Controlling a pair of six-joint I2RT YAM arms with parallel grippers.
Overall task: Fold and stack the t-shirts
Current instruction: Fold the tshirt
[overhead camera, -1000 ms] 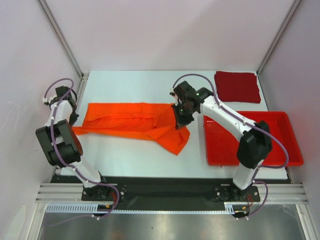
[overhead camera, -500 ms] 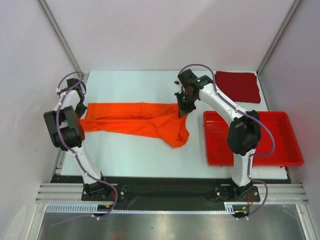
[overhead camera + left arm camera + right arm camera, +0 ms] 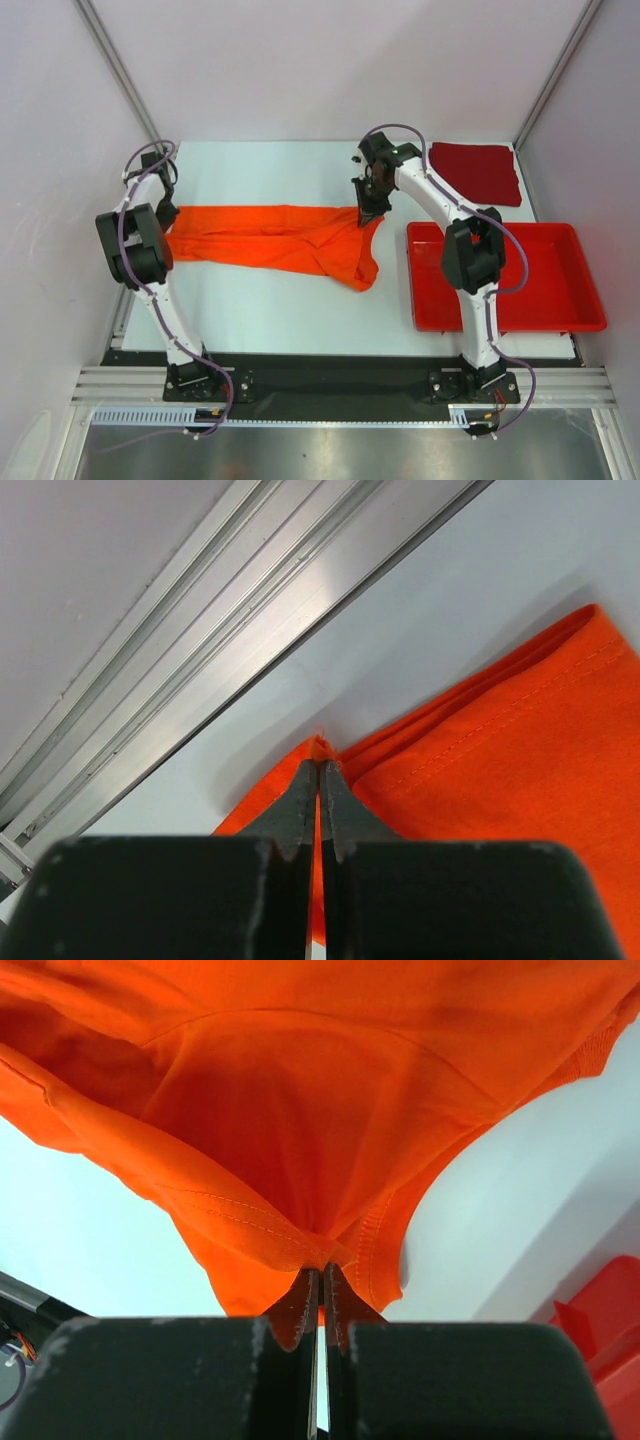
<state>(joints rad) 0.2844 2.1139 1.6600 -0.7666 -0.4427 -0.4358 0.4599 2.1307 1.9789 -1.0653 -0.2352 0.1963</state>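
Observation:
The orange t-shirt [image 3: 280, 240] lies stretched left to right across the middle of the table, its right part bunched and hanging toward the front. My left gripper [image 3: 166, 218] is shut on the shirt's left edge, pinching a fold of orange cloth [image 3: 480, 770] between its fingertips [image 3: 300, 795]. My right gripper [image 3: 367, 216] is shut on the shirt's right end, where the orange fabric [image 3: 300, 1130] hangs bunched from its tips. The dark red t-shirt [image 3: 475, 172] sits as a folded square at the back right corner.
A red plastic tray [image 3: 590, 300] stands at the right front, close to the right arm. An aluminium frame rail [image 3: 200, 650] runs along the table's left edge beside the left gripper. White walls enclose the table.
Both arms have moved toward the back of the table, pulling the orange shirt out straighter and farther back. Both grips have stayed shut on the cloth.

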